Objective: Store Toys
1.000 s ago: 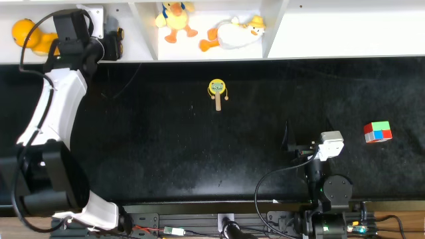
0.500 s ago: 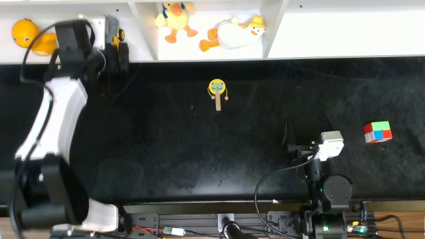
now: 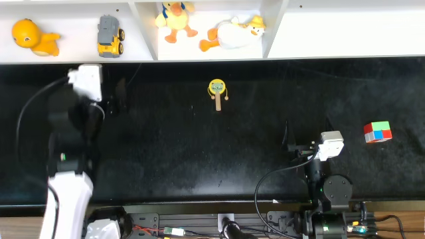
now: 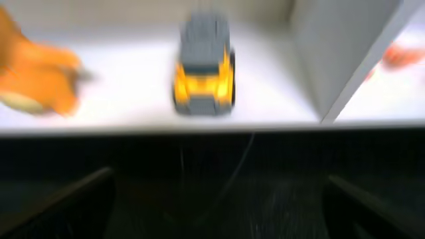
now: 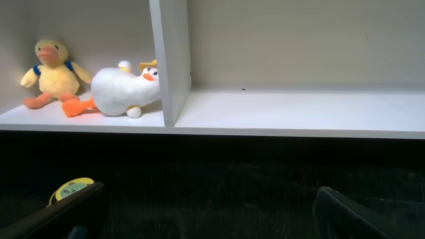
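Shelf [image 3: 332,40] is running along the far edge of your tabletop [image 3: 199,153]. Left gripper [image 4: 219,176] is hanging near it, jaws wide and empty; right gripper [image 5: 209,189] is gaping too. Toy truck [image 3: 109,36] is sitting in the far-left compartment; cube [image 3: 377,132] and rattle [image 3: 217,88] are lying on the tabletop.

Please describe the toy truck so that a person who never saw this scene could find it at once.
Find the white shelf along the far edge of the black table. In its left compartment, the toy truck stands beside an orange toy animal. It is grey and yellow, the only vehicle among animal toys.
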### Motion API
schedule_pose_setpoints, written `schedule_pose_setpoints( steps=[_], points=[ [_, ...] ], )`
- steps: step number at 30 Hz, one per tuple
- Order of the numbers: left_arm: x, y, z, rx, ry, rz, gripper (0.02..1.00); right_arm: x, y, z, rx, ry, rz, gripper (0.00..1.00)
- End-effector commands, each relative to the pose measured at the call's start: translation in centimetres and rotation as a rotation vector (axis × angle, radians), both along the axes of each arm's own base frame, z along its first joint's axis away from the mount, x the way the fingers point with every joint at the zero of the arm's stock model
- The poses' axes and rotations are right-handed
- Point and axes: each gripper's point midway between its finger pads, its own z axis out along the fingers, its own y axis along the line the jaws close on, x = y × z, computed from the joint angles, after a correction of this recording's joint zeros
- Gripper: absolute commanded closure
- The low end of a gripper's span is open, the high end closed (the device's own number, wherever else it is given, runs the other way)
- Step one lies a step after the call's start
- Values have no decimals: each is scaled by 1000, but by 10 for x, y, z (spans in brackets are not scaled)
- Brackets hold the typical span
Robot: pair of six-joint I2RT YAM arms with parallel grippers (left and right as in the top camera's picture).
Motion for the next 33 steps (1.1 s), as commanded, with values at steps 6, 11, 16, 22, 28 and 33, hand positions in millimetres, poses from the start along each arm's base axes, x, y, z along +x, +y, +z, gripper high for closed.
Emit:
schedule_pose_setpoints(
  steps=[6, 11, 16, 22, 28, 33],
  points=[
    [-61, -9, 13, 31, -387, -13, 20, 0, -1, -3, 4, -2, -1, 5],
    [-89, -15, -6, 37, -470, -26, 20, 0, -1, -3, 4, -2, -1, 5],
    [-101, -25, -28, 63, -385, -64, 20, 0, -1, -3, 4, -2, -1, 3],
    [-104, -27, -57, 54, -273, -76, 20, 0, -1, -3, 4, -2, -1, 7],
    [-104, -26, -57, 56, -270, -67, 20, 0, -1, -3, 4, -2, -1, 5],
    [-104, -25, -56, 57, -273, -67, 20, 0, -1, -3, 4, -2, -1, 5]
  ],
)
